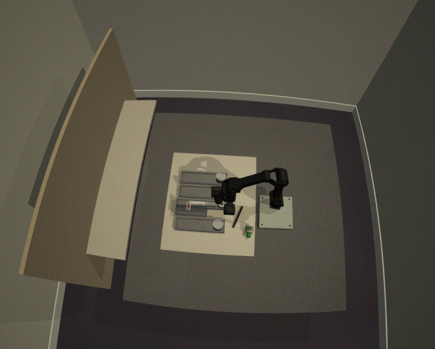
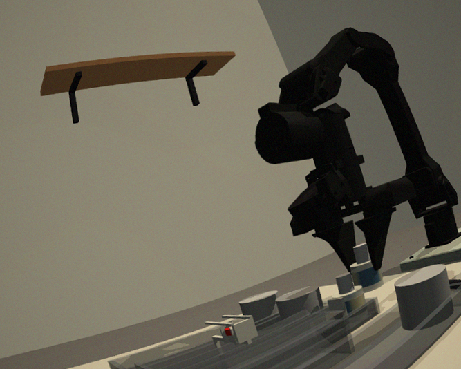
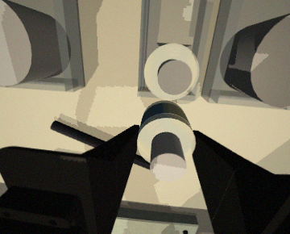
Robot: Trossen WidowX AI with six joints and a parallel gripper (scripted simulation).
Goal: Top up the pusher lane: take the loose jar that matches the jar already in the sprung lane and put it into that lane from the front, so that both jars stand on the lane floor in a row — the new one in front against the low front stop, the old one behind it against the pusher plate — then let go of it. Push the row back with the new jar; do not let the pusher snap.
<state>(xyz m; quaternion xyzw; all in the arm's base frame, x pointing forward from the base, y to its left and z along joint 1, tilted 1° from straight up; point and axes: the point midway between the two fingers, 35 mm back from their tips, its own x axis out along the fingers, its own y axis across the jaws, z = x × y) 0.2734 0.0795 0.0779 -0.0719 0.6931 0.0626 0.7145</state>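
Gripping blue jar (image 3: pixel 166 139), gripper (image 3: pixel 165 149) at sprung lane (image 3: pixel 177 24) front

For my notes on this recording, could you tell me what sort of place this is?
Probably a shop-shelf restocking bench in a plain walled room: a tray of parallel lanes, one with a pusher plate behind a jar, a wall shelf, and the gripper holding a matching jar.

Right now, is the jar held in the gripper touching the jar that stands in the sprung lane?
Cannot tell. In the wrist view the held jar meets the lane jar's outline with no visible gap, but overlap from this angle proves nothing.
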